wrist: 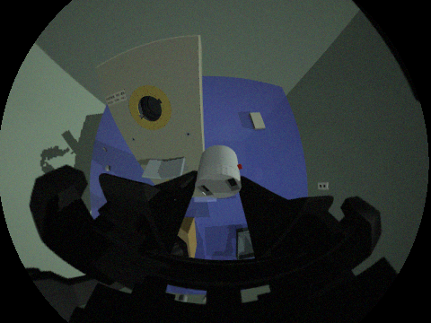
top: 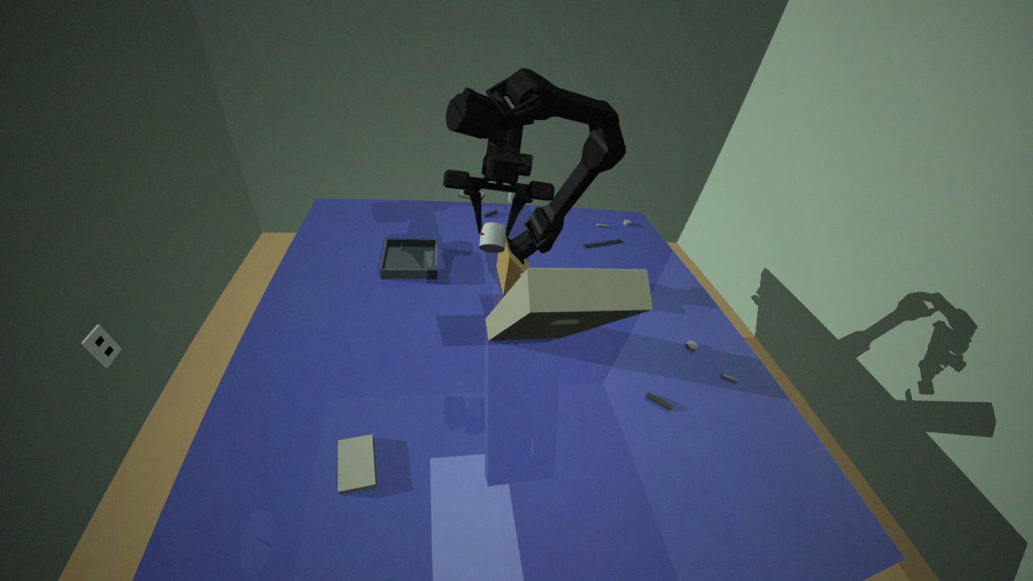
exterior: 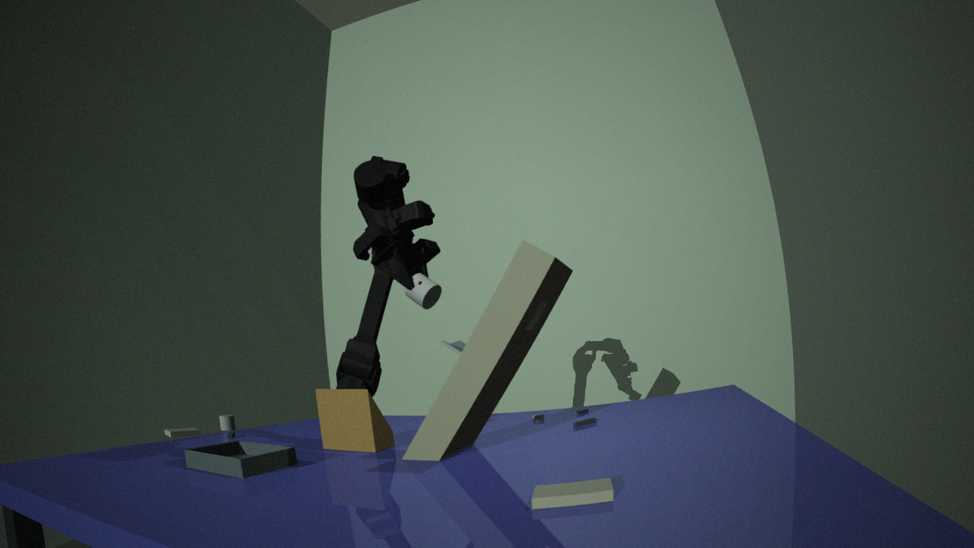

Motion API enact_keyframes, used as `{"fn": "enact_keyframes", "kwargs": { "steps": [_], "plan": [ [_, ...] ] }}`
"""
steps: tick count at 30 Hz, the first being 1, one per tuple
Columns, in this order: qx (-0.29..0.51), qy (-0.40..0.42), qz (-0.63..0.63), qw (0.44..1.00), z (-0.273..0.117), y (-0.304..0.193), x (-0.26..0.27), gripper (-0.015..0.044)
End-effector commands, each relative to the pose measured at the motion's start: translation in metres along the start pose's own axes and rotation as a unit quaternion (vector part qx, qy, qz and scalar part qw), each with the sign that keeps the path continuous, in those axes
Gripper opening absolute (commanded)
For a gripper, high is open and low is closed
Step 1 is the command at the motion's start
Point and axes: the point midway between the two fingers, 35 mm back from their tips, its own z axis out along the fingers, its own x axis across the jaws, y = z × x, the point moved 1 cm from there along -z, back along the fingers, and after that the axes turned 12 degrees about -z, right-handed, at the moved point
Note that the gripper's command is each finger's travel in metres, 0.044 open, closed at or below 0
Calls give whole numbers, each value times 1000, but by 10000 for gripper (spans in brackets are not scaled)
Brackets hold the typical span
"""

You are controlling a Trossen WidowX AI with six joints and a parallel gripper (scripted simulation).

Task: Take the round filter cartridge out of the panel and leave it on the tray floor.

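One slanted panel (top: 588,289) (exterior: 476,361) (wrist: 175,67), one tray (top: 408,274) (exterior: 214,463) (wrist: 239,244), one orange block (top: 512,280) (exterior: 345,418) (wrist: 192,233), one wall socket (top: 102,345) (wrist: 323,186). Two white cylinders: a cartridge (top: 492,236) (exterior: 424,291) (wrist: 219,170) and a far cup-like piece (exterior: 227,422). Two pale slabs, one near (top: 356,463) (exterior: 572,494) (wrist: 257,120), one far (exterior: 182,431). Two small discs (top: 691,345). Five sticks (top: 658,401).

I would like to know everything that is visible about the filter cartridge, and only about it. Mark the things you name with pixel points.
The filter cartridge (top: 492,236) (exterior: 424,291) (wrist: 219,168) is a short, whitish cylinder, matte like plastic. One end face carries two narrow dark slots; the other end looks flat and dark grey in the exterior view. A small red mark sits on its side. It is out of the panel, held in the air between the closed jaws, tilted, its slotted end towards the gripper. Nothing else appears to touch it.
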Motion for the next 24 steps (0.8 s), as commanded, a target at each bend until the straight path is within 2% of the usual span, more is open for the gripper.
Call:
{"fn": "enact_keyframes", "kwargs": {
  "steps": [1, 10, 19, 24],
  "plan": [
    [16, -28, 65, 997, 0, -19, -21, 0],
    [42, -118, 225, 966, -4, -64, -71, 0],
    [42, -214, 385, 897, -13, -113, -116, 0],
    [39, -230, 410, 882, -15, -121, -122, 0]
  ]
}}
